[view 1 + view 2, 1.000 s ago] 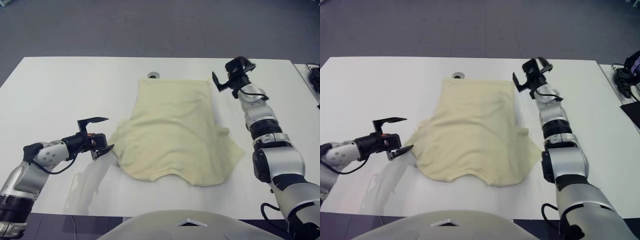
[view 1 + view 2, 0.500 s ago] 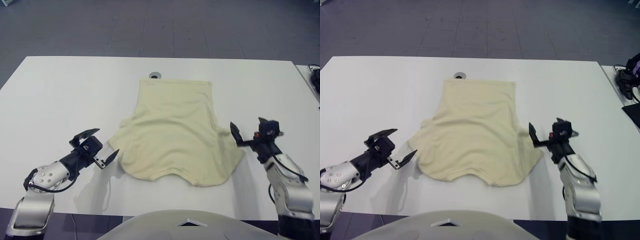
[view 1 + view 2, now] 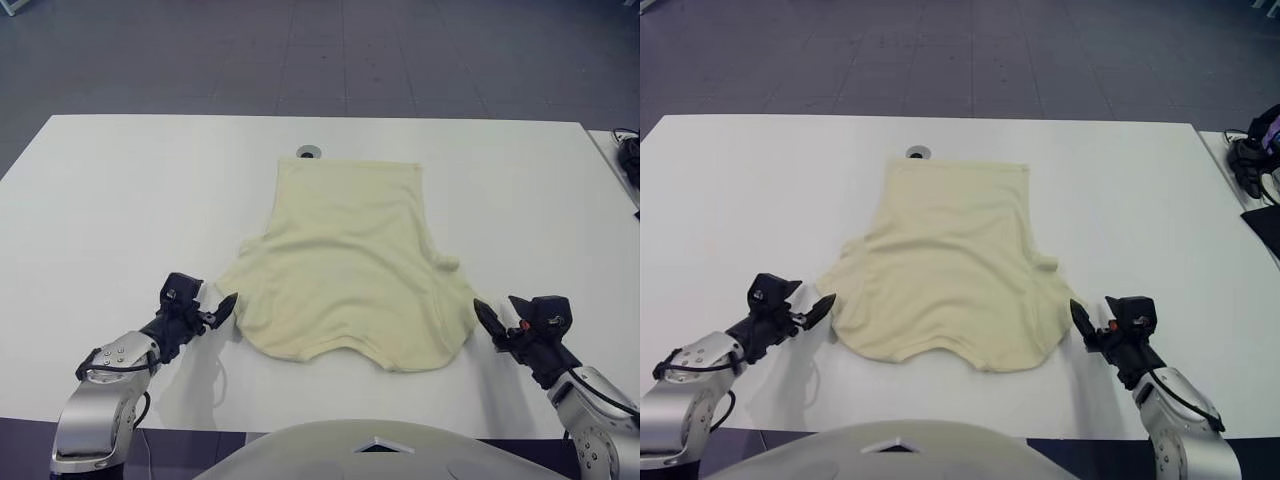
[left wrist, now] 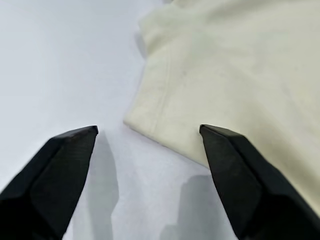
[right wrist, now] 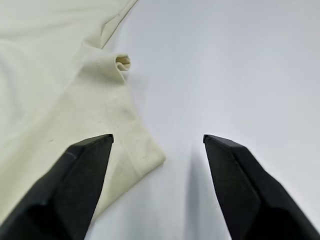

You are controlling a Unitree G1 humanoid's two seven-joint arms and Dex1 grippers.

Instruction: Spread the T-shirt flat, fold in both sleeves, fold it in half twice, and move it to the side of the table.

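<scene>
T-shirt (image 3: 350, 265) lies mid-table, unfolded, with its hem toward 12 o'clock just short of the cable grommet (image 3: 307, 151) and its neckline toward 6 o'clock. Sleeves flare at its 8 and 4 o'clock corners. The 4 o'clock side carries a small rolled pucker (image 5: 122, 62), so spreading looks unfinished. You have the left gripper (image 4: 148, 130) low at 8 o'clock, jaws parted, lined up on the left sleeve corner and just beside it, grasping nothing. Right gripper (image 5: 158, 136) mirrors it at 4 o'clock, likewise parted and empty. Judgement: this symmetric placement suits pinching both sleeves together, to tug outward or fold inward. White table (image 3: 120, 200) bears everything.
</scene>
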